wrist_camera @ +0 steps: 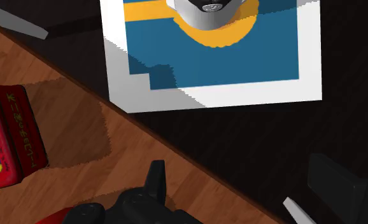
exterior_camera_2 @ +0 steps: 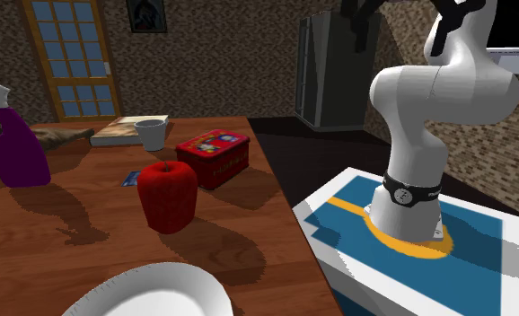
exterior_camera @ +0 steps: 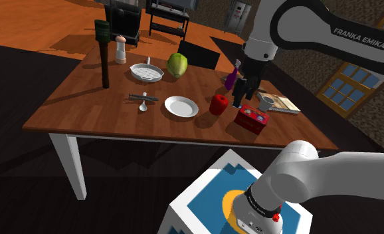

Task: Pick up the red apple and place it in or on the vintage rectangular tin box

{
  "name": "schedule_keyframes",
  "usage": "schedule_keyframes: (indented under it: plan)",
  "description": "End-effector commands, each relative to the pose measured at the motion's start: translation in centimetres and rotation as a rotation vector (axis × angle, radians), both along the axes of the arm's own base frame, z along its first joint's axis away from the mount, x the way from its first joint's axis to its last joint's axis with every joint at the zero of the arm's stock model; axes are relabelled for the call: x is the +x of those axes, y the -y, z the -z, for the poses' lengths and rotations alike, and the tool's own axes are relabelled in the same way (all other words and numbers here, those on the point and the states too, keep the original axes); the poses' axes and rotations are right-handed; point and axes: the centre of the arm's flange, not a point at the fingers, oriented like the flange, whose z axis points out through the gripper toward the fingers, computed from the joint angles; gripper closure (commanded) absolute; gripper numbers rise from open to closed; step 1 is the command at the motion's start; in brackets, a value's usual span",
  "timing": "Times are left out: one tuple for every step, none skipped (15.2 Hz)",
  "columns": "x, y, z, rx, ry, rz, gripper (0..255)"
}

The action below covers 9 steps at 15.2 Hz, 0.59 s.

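1. My gripper (exterior_camera: pixel 244 98) hangs high up by the table's edge, on my stand's side of apple and tin. It is spread open.
2. The red apple (exterior_camera: pixel 218 104) stands on the table beside the white plate (exterior_camera: pixel 181 106), apart from my gripper.
3. The red rectangular tin box (exterior_camera: pixel 252 119) sits closed near the apple, by the table edge facing my stand (exterior_camera: pixel 204 199).
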Motion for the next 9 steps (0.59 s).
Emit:
schedule_keyframes:
  plan:
    - [0.0, 0.0, 0.0, 0.0, 0.0, 0.0, 0]
    - [0.3, 1.1, 0.5, 0.002, 0.011, -0.008, 0]
    - [0.7, 2.2, 1.0, 0.005, 0.022, -0.017, 0]
    - [1.1, 3.4, 1.4, 0.007, 0.033, -0.025, 0]
    - [1.4, 4.5, 1.9, 0.009, 0.044, -0.033, 0]
    - [1.8, 5.6, 2.4, 0.012, 0.055, -0.041, 0]
    - [2.2, 6.7, 2.9, 0.014, 0.066, -0.05, 0]
    - [2.7, 7.8, 3.3, 0.016, 0.077, -0.058, 0]
    - [3.1, 8.9, 3.8, 0.018, 0.088, -0.066, 0]
